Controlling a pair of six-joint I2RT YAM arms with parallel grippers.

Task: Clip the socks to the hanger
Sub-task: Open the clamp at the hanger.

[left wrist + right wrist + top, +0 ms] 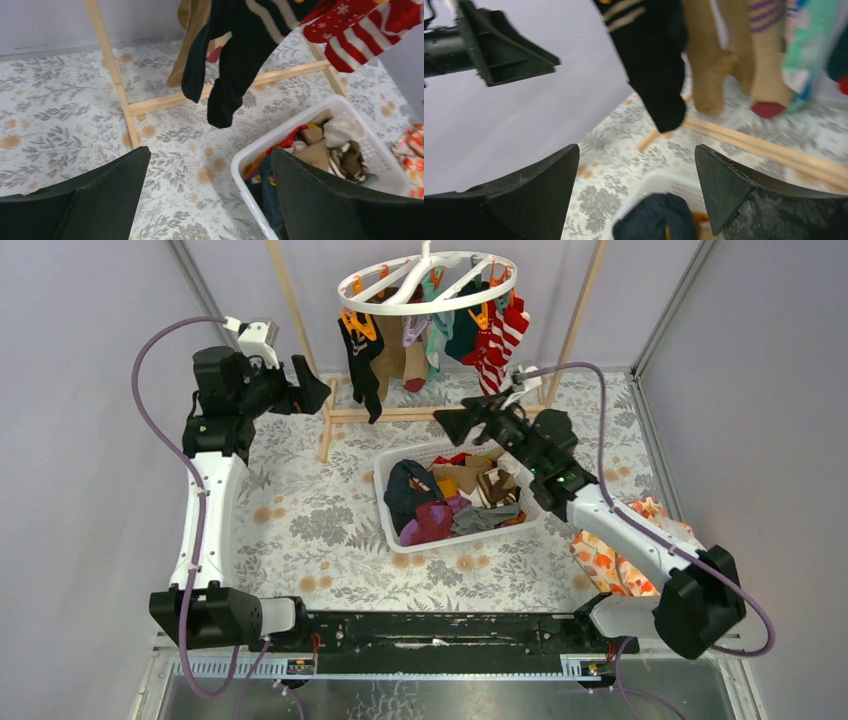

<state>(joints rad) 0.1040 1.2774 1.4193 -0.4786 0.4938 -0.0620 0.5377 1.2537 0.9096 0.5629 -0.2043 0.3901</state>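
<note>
Socks point(452, 502) heaped in the basket point(381, 495) lie beneath the right gripper point(452, 423), on its near side. The left gripper point(318, 392) is farther off. Both stand apart, empty.

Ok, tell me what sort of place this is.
Probably a robot test cell staged as a laundry corner: plain grey panel walls box in a floral-clothed table, where a round white plastic ring hanger carries clipped socks near a white slotted plastic basket of loose ones.
</note>
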